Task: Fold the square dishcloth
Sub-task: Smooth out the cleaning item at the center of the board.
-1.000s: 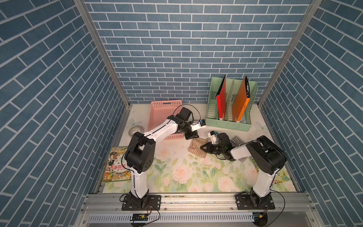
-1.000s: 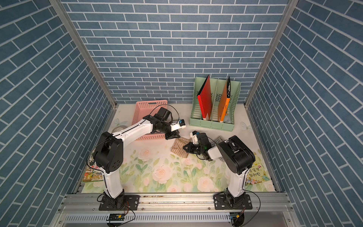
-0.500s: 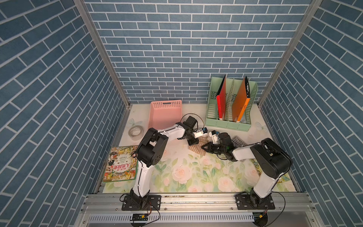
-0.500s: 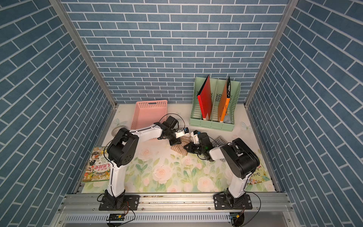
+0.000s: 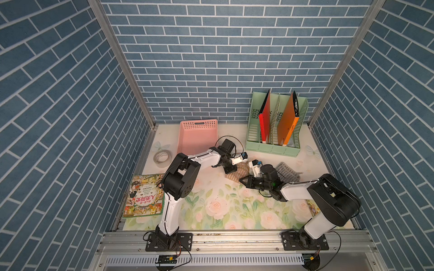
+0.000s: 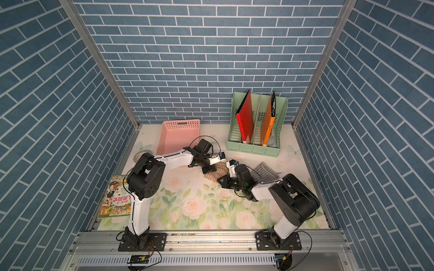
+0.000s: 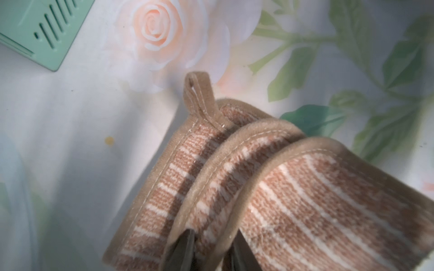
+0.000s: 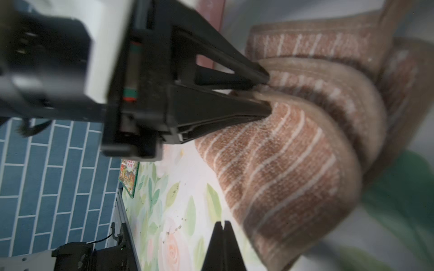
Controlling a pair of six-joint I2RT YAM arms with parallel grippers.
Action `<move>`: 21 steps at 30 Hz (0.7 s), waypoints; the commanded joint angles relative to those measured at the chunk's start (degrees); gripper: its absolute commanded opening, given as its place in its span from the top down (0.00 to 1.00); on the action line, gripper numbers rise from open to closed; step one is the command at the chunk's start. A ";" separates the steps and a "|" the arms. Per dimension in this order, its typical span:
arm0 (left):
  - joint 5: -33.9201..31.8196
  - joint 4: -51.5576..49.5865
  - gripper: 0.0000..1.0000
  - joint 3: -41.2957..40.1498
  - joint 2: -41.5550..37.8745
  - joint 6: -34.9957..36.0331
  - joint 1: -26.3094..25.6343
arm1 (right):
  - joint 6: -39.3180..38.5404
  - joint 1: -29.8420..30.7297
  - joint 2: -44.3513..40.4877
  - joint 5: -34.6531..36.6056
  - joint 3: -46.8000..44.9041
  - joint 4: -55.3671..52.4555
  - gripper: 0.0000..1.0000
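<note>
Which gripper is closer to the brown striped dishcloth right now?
Left. The left gripper pinches a fold of the brown striped dishcloth; the right gripper sits shut and empty just beside its edge.

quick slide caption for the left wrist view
Left fingers pinch a bound edge of the brown striped dishcloth, layers bunched, hanging loop poking out over the floral table cover.

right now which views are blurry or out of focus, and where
Right wrist view: the left gripper up close is smeared soft, the dishcloth stripes sharper mid-frame, its far edge blurred. Left wrist view: the dishcloth hem is crisp, the floral table cover behind hazy and washed out. Both top views: sharp, evenly lit, walls splayed by the wide lens.
</note>
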 commanded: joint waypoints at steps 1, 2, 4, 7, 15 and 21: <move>-0.07 -2.52 0.69 -1.82 -1.77 0.96 0.15 | 1.37 -1.76 5.46 0.24 -0.86 2.80 0.98; 0.20 -2.75 0.68 -1.78 -2.13 0.93 0.08 | 1.67 -2.14 6.05 0.02 -1.42 3.64 0.98; 0.69 -3.07 0.68 -1.69 -2.83 0.93 0.13 | 2.21 -1.75 4.59 0.39 -2.54 4.37 0.99; 1.07 -3.39 0.68 -1.72 -4.19 0.93 0.10 | 0.70 1.45 -1.31 3.79 -1.26 -0.77 0.98; 1.16 -2.90 0.53 -0.44 -11.87 -2.92 1.33 | 1.68 3.90 1.50 3.71 6.51 -1.77 0.98; -0.54 -4.02 0.29 -1.32 -20.50 -7.43 5.74 | 1.87 3.84 13.85 2.64 13.57 -0.60 0.98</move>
